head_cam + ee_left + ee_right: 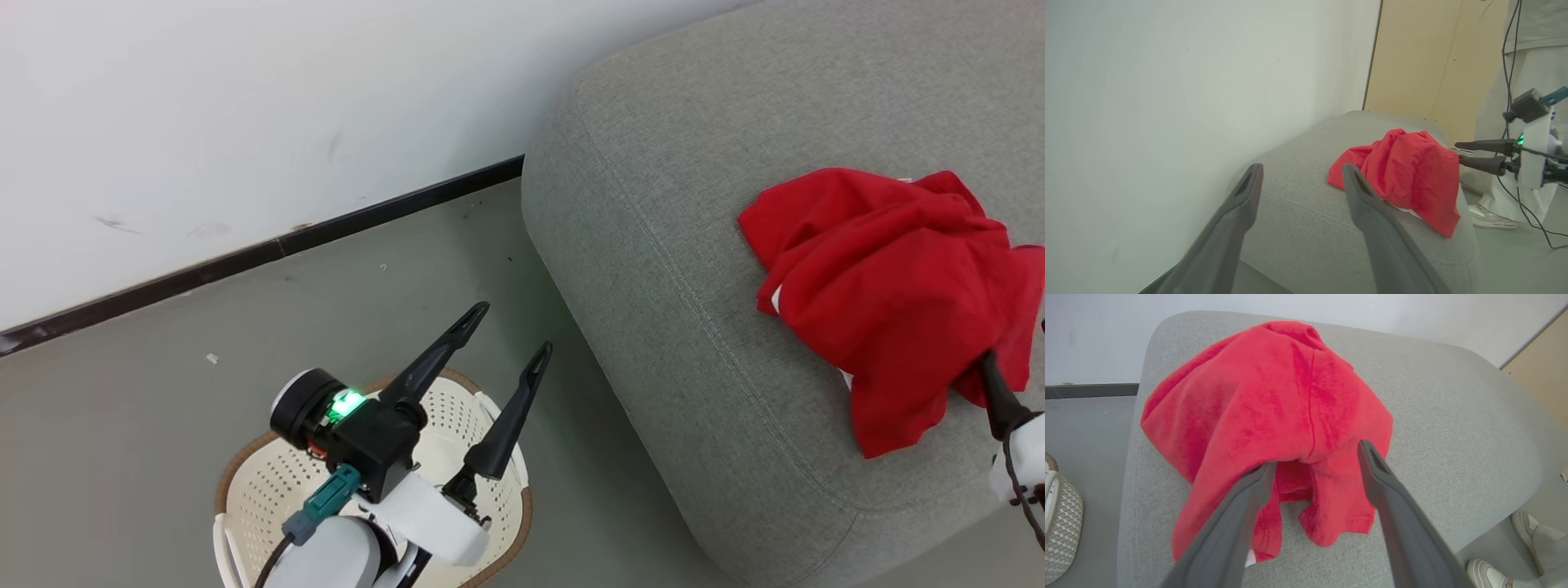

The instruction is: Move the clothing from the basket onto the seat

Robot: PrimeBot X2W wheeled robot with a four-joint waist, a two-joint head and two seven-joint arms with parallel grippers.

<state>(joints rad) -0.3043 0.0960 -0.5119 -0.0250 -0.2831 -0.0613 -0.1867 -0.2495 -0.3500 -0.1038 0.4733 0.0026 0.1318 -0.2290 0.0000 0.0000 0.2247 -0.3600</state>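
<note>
"Where's the clothing (890, 294)?"
"Heaped red on the grey seat (678, 245)."
"Has the right gripper (1316, 457) got it?"
"No. Its fingers are spread wide, one tip tucked under a fold, the other at the cloth's edge."
"And the left gripper (514, 329)?"
"Also wide apart and empty, above the basket (224, 482)."

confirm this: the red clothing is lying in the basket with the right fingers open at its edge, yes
No. The clothing lies on the grey seat, not in the basket, as the head view shows. The right fingers are open at its edge.
</note>
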